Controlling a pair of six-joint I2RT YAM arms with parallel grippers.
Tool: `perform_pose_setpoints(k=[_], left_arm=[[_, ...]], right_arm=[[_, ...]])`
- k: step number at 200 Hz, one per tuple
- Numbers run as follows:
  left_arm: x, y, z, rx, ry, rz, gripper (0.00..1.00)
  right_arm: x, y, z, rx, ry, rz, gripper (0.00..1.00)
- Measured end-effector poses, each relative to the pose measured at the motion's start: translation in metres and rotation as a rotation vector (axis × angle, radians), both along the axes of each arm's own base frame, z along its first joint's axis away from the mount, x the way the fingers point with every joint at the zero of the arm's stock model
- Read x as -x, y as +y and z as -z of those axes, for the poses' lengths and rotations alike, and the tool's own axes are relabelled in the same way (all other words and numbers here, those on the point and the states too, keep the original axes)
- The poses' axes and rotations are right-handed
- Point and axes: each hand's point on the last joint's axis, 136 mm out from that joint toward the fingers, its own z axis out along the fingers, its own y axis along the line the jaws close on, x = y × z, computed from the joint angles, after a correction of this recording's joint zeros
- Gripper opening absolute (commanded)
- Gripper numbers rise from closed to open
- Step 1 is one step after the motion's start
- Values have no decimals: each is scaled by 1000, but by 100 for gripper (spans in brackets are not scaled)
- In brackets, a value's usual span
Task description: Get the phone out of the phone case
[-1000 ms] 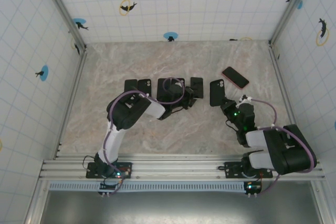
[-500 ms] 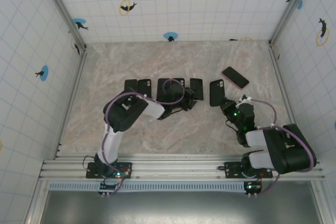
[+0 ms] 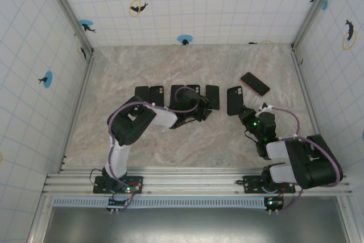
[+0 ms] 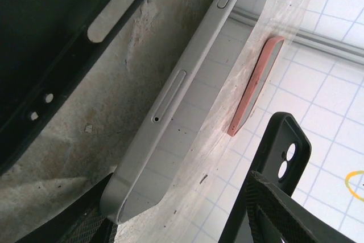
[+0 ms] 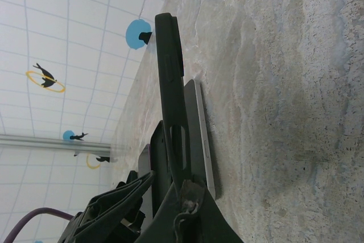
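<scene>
My right gripper is shut on the lower end of a black phone case and holds it tilted up off the table. The case stands on edge, and its camera holes show the wall through them. A silver-edged phone lies flat right beside it. My left gripper is open, low over the table. The near end of a silver-edged phone sits between its fingers, close to the left one.
Several dark phones or cases lie in a row to the left across the marble table. One black case is close by my left gripper. A red phone lies at the back right, near the tiled wall.
My left gripper's jaws have spread wider, and the left arm has shifted slightly by the row of phones. The right gripper and its case have not moved.
</scene>
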Motion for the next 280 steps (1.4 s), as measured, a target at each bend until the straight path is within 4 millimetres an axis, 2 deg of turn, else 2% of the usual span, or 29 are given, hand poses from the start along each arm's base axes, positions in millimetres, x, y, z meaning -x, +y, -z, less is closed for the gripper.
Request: perform_pose_setpoints(k=[79, 143, 234, 263, 280], left_arm=[[11, -2, 4, -3, 27, -4, 60], [9, -1, 0, -3, 20, -11, 60], [-4, -8, -7, -3, -9, -9, 60], [-5, -6, -7, -38, -31, 3, 61], [-5, -3, -13, -58, -56, 14, 62]], right_arm=[[0, 0, 0, -2, 2, -1, 0], [0, 1, 1, -4, 1, -7, 0], [-1, -2, 1, 1, -1, -4, 0], [-6, 0, 6, 3, 14, -21, 0], [-12, 3, 9, 2, 22, -34, 0]])
